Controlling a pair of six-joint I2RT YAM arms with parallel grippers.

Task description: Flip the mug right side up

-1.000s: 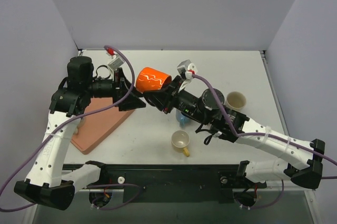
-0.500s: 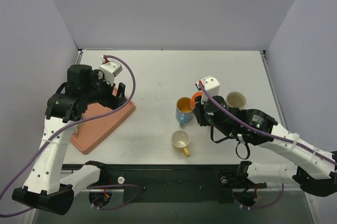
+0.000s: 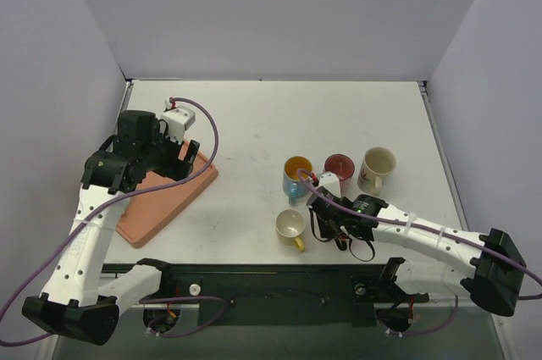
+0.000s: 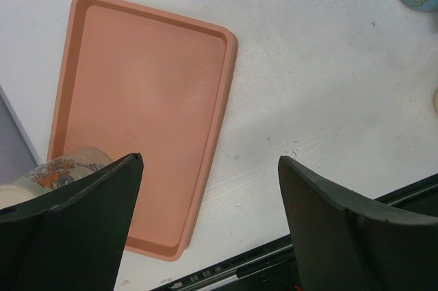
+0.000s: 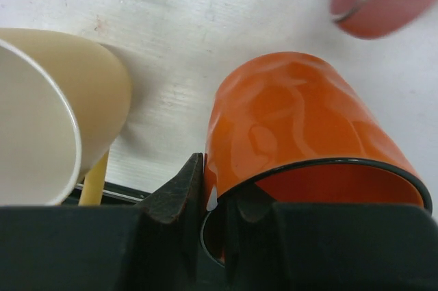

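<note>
The right gripper [image 5: 215, 183] pinches the rim wall of the orange mug [image 5: 287, 120], one finger outside and one inside. The mug's mouth faces the gripper and its body slants away toward the table [image 5: 205, 24]. To the gripper's left is a cream mug [image 5: 89, 79] with a yellow handle; ahead and to its right, blurred, is a red mug [image 5: 383, 3]. The left gripper [image 4: 209, 161], jaws spread wide and empty, hangs above the edge of the pink tray [image 4: 137, 99].

Top external: high, from the 6 o'clock edge, whole tabletop [image 3: 254, 114]. Left wrist: downward, tray [image 4: 137, 113] shared with top. Right wrist: very near orange mug [image 5: 287, 113]; cream mug [image 5: 61, 99] probably shared.
</note>
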